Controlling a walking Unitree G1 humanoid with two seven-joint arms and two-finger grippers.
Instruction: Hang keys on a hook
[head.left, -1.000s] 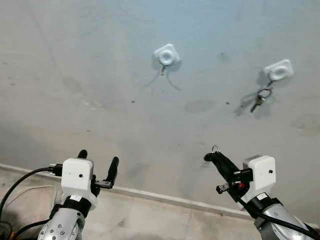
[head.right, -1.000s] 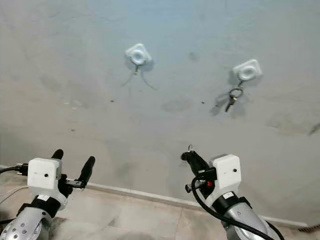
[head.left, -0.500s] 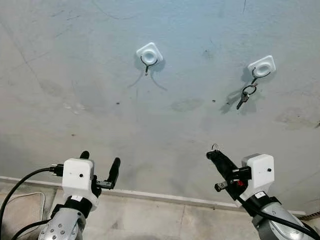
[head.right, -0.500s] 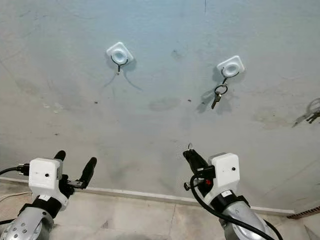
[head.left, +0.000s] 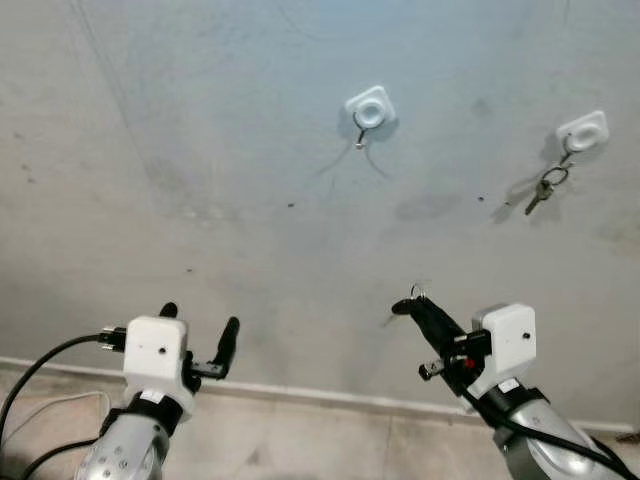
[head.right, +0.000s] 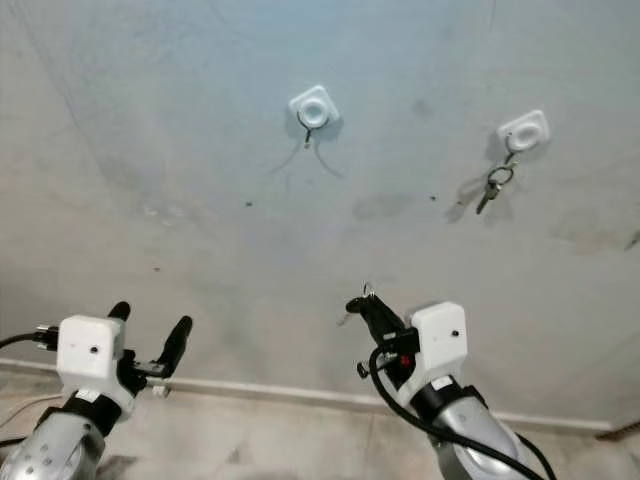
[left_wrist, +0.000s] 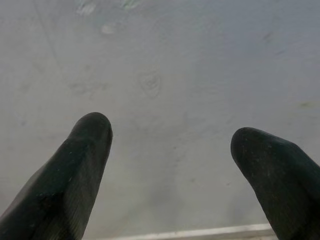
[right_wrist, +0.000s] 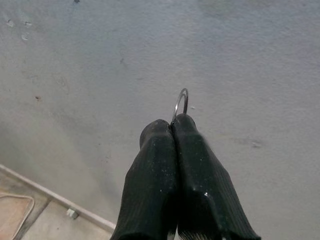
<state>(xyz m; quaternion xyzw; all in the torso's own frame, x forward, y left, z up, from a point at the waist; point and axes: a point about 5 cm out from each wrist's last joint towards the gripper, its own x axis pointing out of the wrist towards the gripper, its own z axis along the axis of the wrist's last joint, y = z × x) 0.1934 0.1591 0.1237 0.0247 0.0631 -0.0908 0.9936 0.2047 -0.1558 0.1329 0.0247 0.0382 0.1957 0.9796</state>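
A thin metal key ring (right_wrist: 181, 104) pokes out from between the pressed-together fingertips of the right gripper (head.left: 408, 303), well below the hook (head.left: 369, 110). That hook, a white square pad with a small metal prong, sits bare on the grey wall.

Both silver arms reach forward at about the same height. The left pincer (head.left: 197, 333) points ahead with its two black fingers (left_wrist: 75, 175) spread wide apart. The right pincer (head.left: 405, 303) angles up and inward, fingers (right_wrist: 195, 170) pressed tightly together.
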